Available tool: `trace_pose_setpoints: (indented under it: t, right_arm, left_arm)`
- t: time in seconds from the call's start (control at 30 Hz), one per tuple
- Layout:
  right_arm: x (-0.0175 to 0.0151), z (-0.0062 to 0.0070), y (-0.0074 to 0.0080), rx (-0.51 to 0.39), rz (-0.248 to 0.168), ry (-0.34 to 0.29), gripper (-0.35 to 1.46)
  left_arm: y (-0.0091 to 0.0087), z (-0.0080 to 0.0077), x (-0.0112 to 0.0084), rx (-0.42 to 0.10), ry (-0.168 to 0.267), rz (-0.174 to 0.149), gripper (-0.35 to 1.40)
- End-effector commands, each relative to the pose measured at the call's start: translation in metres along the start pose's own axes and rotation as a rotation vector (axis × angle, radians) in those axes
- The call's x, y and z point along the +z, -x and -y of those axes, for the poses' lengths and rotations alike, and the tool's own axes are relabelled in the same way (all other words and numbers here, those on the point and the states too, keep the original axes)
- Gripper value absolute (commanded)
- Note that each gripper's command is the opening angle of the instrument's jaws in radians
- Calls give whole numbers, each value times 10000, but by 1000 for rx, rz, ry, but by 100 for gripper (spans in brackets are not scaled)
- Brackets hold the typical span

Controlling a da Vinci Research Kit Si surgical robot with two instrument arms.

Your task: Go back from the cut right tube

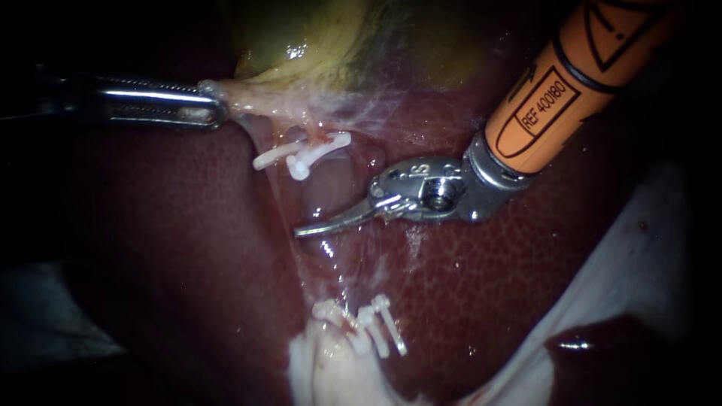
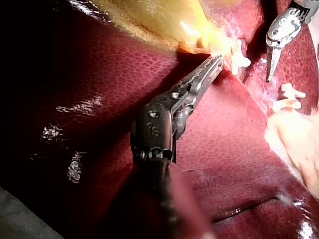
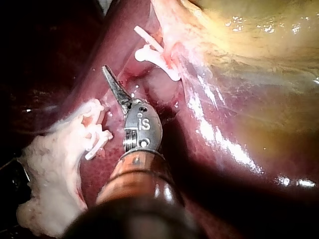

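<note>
The cut tube [image 1: 314,137] lies in two parts over the liver, with a gap between them. Its upper stump hangs just under the gallbladder and carries the upper white plastic clips [image 1: 316,154]; its lower stump sits among the lower white plastic clips [image 1: 380,327], beside a lump of pale whitish fat [image 1: 331,368]. I cannot tell from the endoscope view whether this is the right tube.

The right instrument [image 1: 301,230] lies in the gap, clear of both sets of clips. Its orange shaft slants down from the upper right; its metal wrist is bent, so the curved pointed jaws aim across toward the view's left and a little downward. The jaws are pressed together and hold nothing; the tip lies over a thin glistening membrane on the liver. In the right wrist view the jaws [image 3: 107,74] point ahead between the two clip groups and touch neither.

The left instrument [image 1: 214,107] comes in level from the left, its long toothed jaws bent at an angle to the shaft. They pinch a strand of pale stringy tissue [image 1: 263,101] at the lower edge of the yellow-green gallbladder [image 1: 301,37], and the strand is drawn taut. In the left wrist view the jaw tips [image 2: 217,60] are buried in that pale tissue, just beside the upper clips.

The dark red mottled liver [image 1: 188,248] lies under all of this; a white cloth [image 1: 647,248] lies at its far right edge.
</note>
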Motion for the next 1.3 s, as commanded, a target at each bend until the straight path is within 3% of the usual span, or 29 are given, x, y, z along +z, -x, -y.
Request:
trace_pose_setpoints:
  t: [0.03,0.07,0.1,0.13,0.2,0.23,0.33,0.6,0.67,0.8,0.87,1.03,1.17,1.3]
  right_arm:
    - [0,1,0,-3,0,-10,-35]
    - [1,1,0,19,-5,-19,-35]
    - [2,1,-1,51,-2,-29,31]
    - [3,1,-1,49,-1,-31,62]
    - [8,-1,-1,45,-7,-2,111]
    - [9,-1,0,45,-12,10,120]
    - [13,-1,3,43,-20,10,128]
    - [6,6,5,42,-23,22,130]
    - [-3,16,8,18,-39,102,135]
    - [-23,41,17,-32,-74,354,143]
    - [-35,51,20,-68,-72,418,143]
    - [-67,68,24,-151,-12,487,145]
    - [-92,79,23,-189,110,501,145]
    - [-108,89,20,-171,202,501,145]
  left_arm:
    - [0,0,0,0,0,0,-35]
    - [0,0,0,0,0,0,-35]
    - [0,0,0,0,0,0,-35]
    - [0,0,0,0,0,0,-35]
    - [0,0,0,0,0,0,-35]
    - [0,0,0,0,0,0,-35]
    - [0,0,-1,0,0,0,-35]
    - [0,0,-1,0,0,0,-35]
    - [1,0,-1,0,0,0,-35]
    - [2,0,-1,1,0,0,-35]
    - [2,0,-1,1,0,0,-35]
    - [3,0,-1,1,0,0,-35]
    - [4,1,0,2,-1,0,-35]
    - [6,1,2,3,-5,-1,-35]
